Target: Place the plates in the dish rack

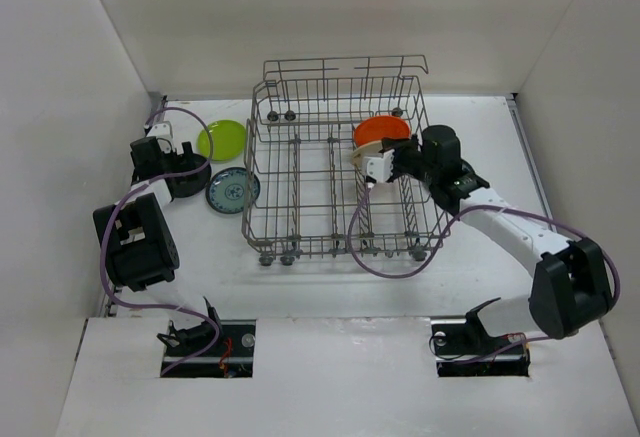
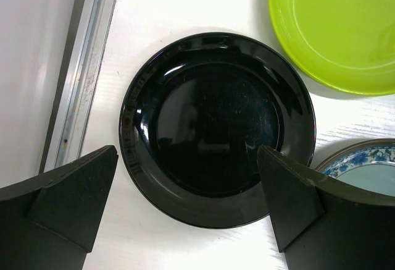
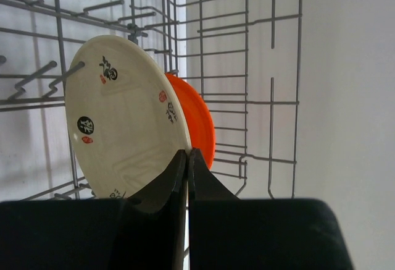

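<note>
Slotting step: the right claw (image 3: 187, 156) pinches the cream plate (image 3: 123, 115) by its rim, upright in the dish rack (image 1: 330, 240) just beside the orange plate (image 3: 200, 128). Next it likely needs seating between tines, then release. The left claw (image 2: 188, 152) hangs spread over the black plate (image 2: 210, 115).

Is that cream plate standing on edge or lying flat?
Standing on edge. The cream plate is upright inside the dish rack, beside the orange plate, its rim pinched by the right gripper.

Overhead and close right-wrist views share the dish rack (image 1: 330, 172).
</note>
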{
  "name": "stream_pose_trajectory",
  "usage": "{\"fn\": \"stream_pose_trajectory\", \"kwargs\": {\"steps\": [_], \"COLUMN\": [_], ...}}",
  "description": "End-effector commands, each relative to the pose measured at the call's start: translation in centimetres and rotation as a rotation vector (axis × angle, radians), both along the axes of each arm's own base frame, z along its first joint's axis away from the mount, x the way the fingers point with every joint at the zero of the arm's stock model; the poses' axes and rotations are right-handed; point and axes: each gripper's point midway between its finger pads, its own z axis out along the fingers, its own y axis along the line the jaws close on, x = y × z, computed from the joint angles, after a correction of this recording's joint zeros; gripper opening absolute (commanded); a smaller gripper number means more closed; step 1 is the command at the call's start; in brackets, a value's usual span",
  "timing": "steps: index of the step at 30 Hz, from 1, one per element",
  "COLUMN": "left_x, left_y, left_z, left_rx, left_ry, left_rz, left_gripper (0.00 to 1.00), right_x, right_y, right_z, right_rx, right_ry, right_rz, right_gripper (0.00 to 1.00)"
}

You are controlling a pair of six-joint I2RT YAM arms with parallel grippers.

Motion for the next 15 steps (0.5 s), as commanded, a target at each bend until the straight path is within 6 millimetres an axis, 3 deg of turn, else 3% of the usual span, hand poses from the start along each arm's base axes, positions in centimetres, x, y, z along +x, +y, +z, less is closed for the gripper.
{"fn": "stream_pose_trajectory", "kwargs": {"steps": [1,5,15], "left_x": [0.6,0.7,0.7], "left_y": [0.4,0.5,0.4], "left_z": [2.8,2.8,2.7], "left_rx": [0.013,0.012,0.01], "left_ry": [-0.084,-0.084,-0.082], "left_rz": [0.01,0.009,0.006], "left_gripper": [1.0,1.0,1.0], "right_x": [1.3,1.5,0.3], "right_y": [0.2,0.0,0.0], "right_z": [3.2,2.9,-1.3], "right_rx": [0.04,0.032,-0.011], "right_ry": [-0.11,-0.107,-0.007], "right_rz": [-0.048,-0.082,-0.095], "right_gripper": [0.0,0.0,0.01]}}
